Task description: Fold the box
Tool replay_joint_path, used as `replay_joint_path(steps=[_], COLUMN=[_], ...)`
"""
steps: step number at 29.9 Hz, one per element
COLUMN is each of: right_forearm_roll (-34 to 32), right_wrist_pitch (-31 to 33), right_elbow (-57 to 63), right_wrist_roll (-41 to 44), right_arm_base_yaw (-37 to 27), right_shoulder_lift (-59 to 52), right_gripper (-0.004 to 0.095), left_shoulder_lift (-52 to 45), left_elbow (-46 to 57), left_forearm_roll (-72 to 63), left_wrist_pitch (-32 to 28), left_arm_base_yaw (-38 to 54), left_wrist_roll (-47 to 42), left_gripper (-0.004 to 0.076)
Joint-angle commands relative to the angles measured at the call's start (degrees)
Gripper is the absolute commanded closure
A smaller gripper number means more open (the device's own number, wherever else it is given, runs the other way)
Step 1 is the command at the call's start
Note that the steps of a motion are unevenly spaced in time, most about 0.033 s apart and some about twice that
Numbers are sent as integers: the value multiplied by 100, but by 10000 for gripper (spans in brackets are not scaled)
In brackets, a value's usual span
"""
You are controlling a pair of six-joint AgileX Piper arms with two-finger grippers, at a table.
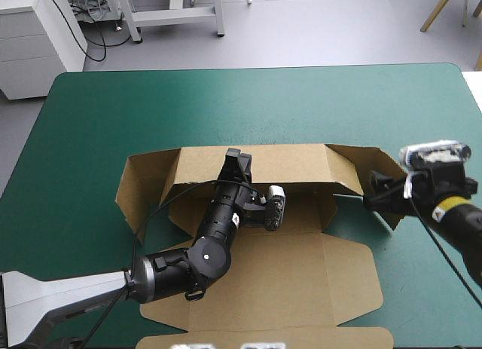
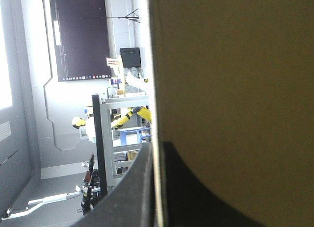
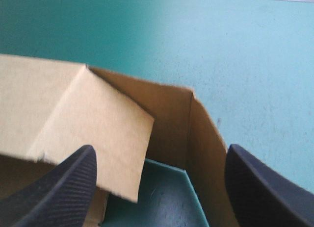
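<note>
High view: left gripper [image 1: 239,159] tight on the box [image 1: 295,165] wall, right gripper [image 1: 375,189] agape around its corner

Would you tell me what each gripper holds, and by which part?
The left gripper pinches the box by the top edge of its raised far wall. The right gripper is open by the right end flap, holding nothing.

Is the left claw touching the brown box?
Touching. The left wrist view shows the left gripper shut on the box, with the raised wall pinched in between.
</note>
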Motion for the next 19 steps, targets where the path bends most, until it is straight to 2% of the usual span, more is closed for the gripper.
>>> replay_joint_path(steps=[1, 7, 13, 15, 19], right_forearm_roll=[-141, -513, -465, -226, 931], right_wrist_pitch=[-327, 471, 1572, 1970, 2377], right_elbow=[-987, -2578, -3840, -4184, -4563], right_wrist_roll=[0, 0, -75, -348, -1058], right_arm_base_yaw=[-31, -65, -499, -666, -1035], right_shoulder_lift=[790, 2115, 3402, 3731, 4267], right_gripper=[215, 214, 215, 215, 214], left_shoulder_lift=[-221, -221, -221, -221, -221], left_elbow=[-82, -82, -82, -82, -82], left_forearm_roll=[412, 412, 412, 412, 412], left_wrist_pitch=[318, 318, 318, 318, 318], left_arm_base_yaw=[-7, -7, -7, -7, -7], left_wrist_roll=[-70, -70, -70, -70, -70], left_gripper=[734, 734, 734, 734, 734])
